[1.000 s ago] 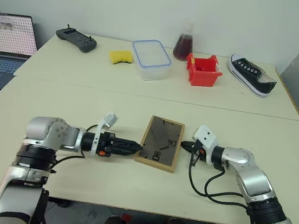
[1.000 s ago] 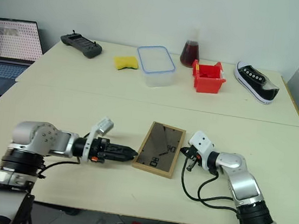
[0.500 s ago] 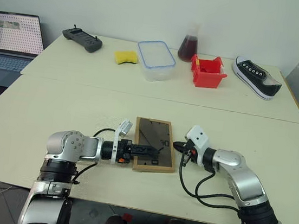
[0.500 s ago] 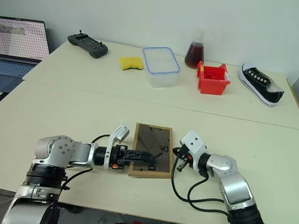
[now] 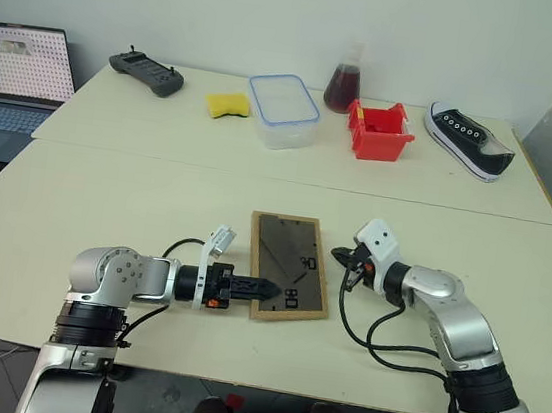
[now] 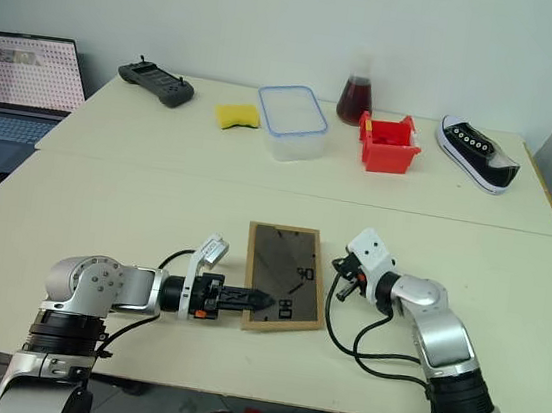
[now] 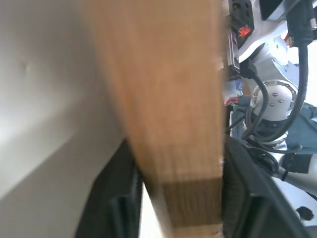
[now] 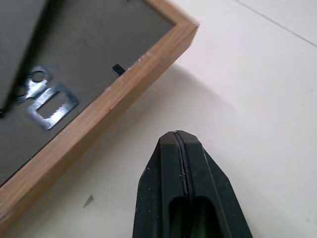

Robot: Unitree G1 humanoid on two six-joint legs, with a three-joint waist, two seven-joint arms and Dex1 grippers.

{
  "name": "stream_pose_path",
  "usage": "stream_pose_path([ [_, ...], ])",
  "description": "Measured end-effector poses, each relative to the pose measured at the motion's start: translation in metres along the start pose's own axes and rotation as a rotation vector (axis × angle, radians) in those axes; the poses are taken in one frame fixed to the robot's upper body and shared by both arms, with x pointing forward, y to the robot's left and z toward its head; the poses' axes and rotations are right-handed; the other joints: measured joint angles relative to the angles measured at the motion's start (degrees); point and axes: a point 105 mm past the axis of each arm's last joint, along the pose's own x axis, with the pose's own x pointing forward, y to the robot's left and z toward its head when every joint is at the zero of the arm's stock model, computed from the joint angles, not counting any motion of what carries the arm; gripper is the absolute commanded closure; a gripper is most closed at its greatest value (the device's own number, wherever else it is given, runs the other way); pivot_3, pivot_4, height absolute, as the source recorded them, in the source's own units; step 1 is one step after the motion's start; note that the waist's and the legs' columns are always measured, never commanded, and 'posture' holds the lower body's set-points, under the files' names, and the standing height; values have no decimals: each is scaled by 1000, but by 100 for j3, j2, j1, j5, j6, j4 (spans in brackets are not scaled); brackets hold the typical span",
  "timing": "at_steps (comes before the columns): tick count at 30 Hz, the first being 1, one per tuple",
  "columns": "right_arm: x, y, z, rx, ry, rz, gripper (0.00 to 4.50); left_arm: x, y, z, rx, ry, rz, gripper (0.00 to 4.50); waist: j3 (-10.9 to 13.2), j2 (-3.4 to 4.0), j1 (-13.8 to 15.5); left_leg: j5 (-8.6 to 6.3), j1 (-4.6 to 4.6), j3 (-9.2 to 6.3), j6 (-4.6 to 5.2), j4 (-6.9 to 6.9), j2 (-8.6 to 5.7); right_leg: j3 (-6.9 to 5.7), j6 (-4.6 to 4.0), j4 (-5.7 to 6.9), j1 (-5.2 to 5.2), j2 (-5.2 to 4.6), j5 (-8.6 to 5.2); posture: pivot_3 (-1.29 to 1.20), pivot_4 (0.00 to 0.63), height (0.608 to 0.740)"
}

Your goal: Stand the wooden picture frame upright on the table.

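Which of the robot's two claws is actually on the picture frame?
The left tool: its black fingers straddle the wooden picture frame's near left edge. The right tool is pinched shut beside the frame's right edge, not touching it.

We see the wooden picture frame (image 7: pixel 163 114) edge-on, its light-wood rail running up between the two black fingers (image 7: pixel 116 198) of the left gripper (image 7: pixel 181 208), which stand pressed to either side of it, one finger (image 7: pixel 247 198) on the far side of the rail. To one side lies the pale surface of the table (image 7: pixel 44 124), blurred and close. Beyond the frame's other side we make out the right arm (image 7: pixel 270 104), its silver joint, black cables and an orange mark on a black part.
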Motion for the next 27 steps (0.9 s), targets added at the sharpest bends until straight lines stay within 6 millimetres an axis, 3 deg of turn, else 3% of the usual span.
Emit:
stream_pose_path([
  [2,-3,-6,6,-4,-19,-15,4500,0,0,2,3,-3,4,3212,0,0,1,0,0,0,0,0,0,-1,0,0,0,0,0,0,150,740],
  [5,-17,-11,32,54,-95,44,3974,-8,-2,12,53,4,35,3212,4,-2,-3,0,-2,-2,0,0,2,-1,0,0,-1,2,0,0,150,740],
  [10,-39,-7,100,141,-272,242,2749,-27,-20,42,222,-16,59,3212,5,0,-12,0,1,-1,1,-5,4,-2,-1,-3,-1,4,0,0,150,740],
  [13,-40,1,122,165,-311,345,1981,-24,-29,49,305,-5,27,3212,5,0,-6,-1,-2,0,1,-8,4,-2,-1,-13,-1,4,0,0,150,740],
  [22,-21,13,128,200,-277,427,76,-22,-35,60,417,1,35,3212,7,2,-10,-1,-14,-1,2,-7,5,-4,-1,-14,-12,4,0,0,150,740],
  [27,-9,29,130,147,-273,455,76,-22,-35,62,424,-2,43,3212,7,1,-16,-1,-15,-2,2,-6,6,-5,-1,-14,-12,5,0,0,150,740],
])
